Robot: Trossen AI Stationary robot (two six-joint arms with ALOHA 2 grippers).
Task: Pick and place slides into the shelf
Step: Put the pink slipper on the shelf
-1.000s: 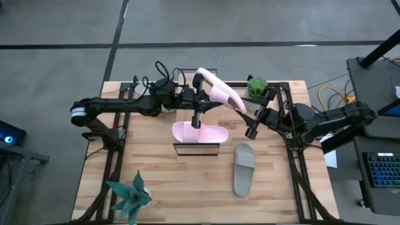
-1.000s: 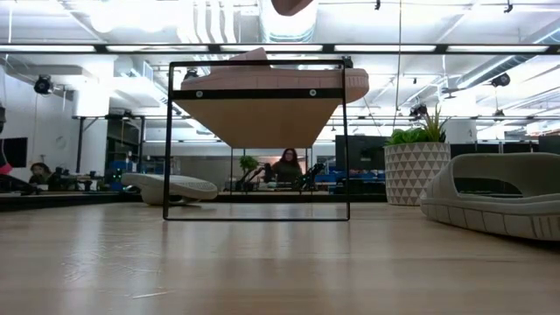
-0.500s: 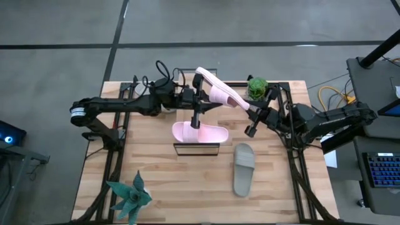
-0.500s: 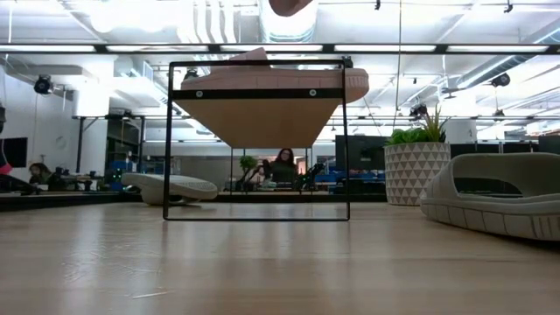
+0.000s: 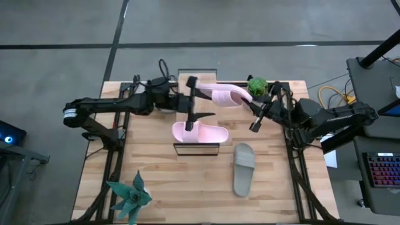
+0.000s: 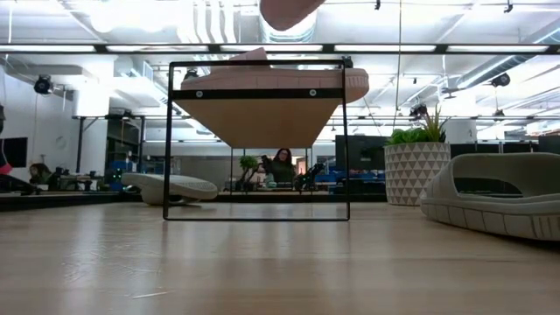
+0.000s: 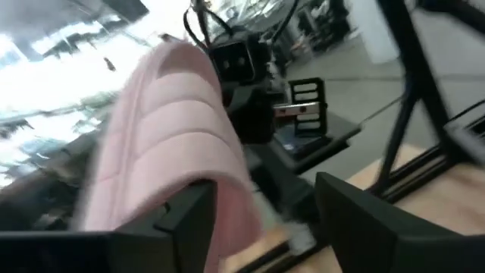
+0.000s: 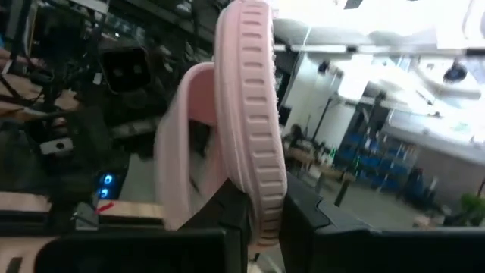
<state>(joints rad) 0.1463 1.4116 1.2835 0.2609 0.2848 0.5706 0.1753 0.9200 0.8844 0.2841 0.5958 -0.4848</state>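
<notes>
Over the wooden surface [image 5: 156, 169] you have a handover: the right hand [image 5: 254, 112] is clenched on one end of the raised pink slide [image 5: 225, 96] while the left hand [image 5: 189, 100] stands released, about to take it back from the right for the shelf [image 5: 196, 149], where its mate [image 5: 201, 132] already lies.

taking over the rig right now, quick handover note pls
Right gripper: fingers shut on the airborne pink slide, edge pinched, held over the table's far side.
Left gripper: fingers open at that slide's other end, no grip.
Shelf: one pink slide lies on its top.
Grey slide: on the table right of the shelf. Another grey slide lies on the table beyond the shelf in the low view.
Done: one slide shelved.
Left: place the held pink slide, then both grey ones.
</notes>
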